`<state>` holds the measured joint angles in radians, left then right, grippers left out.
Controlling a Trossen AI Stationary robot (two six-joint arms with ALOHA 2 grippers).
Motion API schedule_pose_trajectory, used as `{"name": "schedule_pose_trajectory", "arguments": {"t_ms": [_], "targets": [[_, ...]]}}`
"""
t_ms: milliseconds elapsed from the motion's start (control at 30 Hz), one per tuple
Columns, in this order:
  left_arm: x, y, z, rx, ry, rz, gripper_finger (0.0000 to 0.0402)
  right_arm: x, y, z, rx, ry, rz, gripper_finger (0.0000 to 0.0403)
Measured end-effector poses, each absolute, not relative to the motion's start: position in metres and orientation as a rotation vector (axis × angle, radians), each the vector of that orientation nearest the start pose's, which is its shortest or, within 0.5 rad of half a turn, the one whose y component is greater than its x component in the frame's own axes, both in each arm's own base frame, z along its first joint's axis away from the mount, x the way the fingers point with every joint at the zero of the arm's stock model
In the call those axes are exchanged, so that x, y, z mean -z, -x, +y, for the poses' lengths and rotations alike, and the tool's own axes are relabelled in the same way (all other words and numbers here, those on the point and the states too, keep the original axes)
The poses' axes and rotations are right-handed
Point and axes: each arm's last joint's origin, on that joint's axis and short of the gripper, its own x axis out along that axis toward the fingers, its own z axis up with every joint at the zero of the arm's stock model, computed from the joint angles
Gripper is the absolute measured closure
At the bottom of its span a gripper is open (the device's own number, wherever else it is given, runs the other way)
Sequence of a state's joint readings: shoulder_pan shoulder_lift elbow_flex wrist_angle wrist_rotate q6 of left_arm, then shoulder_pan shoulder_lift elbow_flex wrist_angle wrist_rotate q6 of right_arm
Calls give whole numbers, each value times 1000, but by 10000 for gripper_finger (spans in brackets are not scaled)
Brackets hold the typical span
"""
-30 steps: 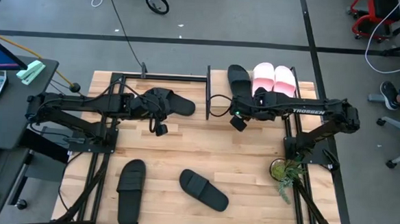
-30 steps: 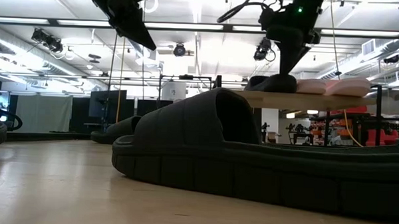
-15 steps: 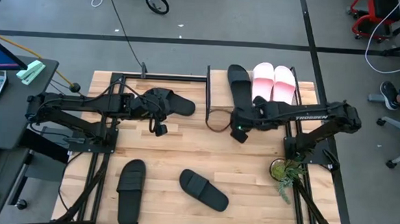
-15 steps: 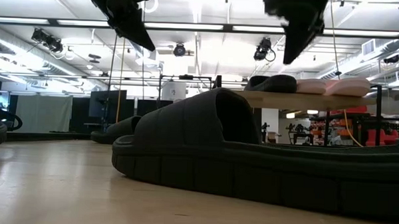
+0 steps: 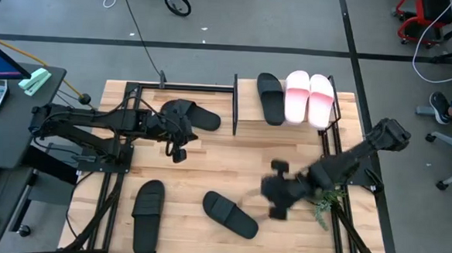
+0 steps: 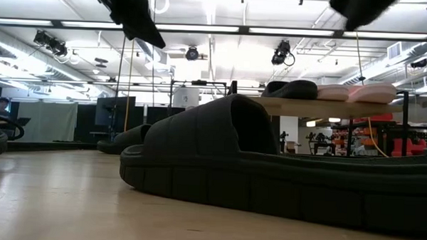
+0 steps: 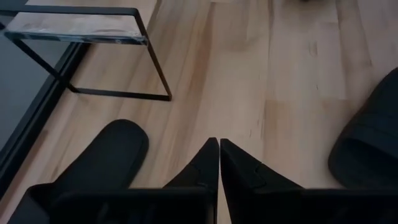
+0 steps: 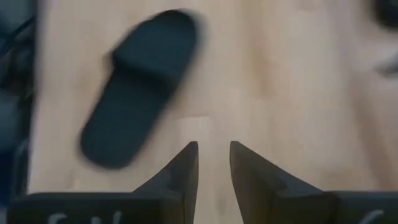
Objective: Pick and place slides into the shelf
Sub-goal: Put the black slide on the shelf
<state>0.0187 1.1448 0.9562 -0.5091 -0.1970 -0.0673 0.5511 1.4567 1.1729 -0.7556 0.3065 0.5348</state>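
Light wooden plank bench (image 5: pixel 208 168) seen from above, clock directions taken from its centre.

Shelf: small rack with light wooden boards and thin black metal posts (image 5: pixel 236 104), at about 1 o'clock on the far edge. On its top board, three slides side by side, toes pointing away: one black wide-strap slide (image 5: pixel 271 98) on the left, then two pale pink slides (image 5: pixel 297 97) and (image 5: pixel 321 100). The pink pair touch each other; the black one lies just beside them. The low view shows the same three on the upper board (image 6: pixel 328 106).

Remaining black slides on the bench:
- one at 11 o'clock (image 5: pixel 198 117), partly under the left arm's wrist;
- one at 7 o'clock (image 5: pixel 148 213), lengthwise near the front edge;
- one at 6 o'clock (image 5: pixel 230 214), lying at an angle; it fills the foreground of the low view (image 6: pixel 269 168).

Left tool (image 5: pixel 180 153): just beside the 11 o'clock slide, on its near side. Fingers pressed together with no gap in the wrist view (image 7: pixel 219 163), nothing between them.

Right tool (image 5: pixel 274 192): at about 4 o'clock, motion-blurred, just beside the 6 o'clock slide. Wrist view (image 8: pixel 213 163) shows fingers partly apart, bare wood in the gap, holding nothing; a black slide (image 8: pixel 137 84) lies ahead of it.

Small green plant (image 5: pixel 321 196) at the bench's right edge.
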Motion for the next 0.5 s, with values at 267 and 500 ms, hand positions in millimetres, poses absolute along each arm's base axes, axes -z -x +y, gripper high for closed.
{"name": "schedule_pose_trajectory", "arguments": {"t_ms": [267,500], "targets": [[-295,-236,6,-212,-5,689,389,-219,-222,179,-188,275,869,306],[-295,-236,6,-213,-5,690,382,-188,-222,174,-171,235,768,306]]}}
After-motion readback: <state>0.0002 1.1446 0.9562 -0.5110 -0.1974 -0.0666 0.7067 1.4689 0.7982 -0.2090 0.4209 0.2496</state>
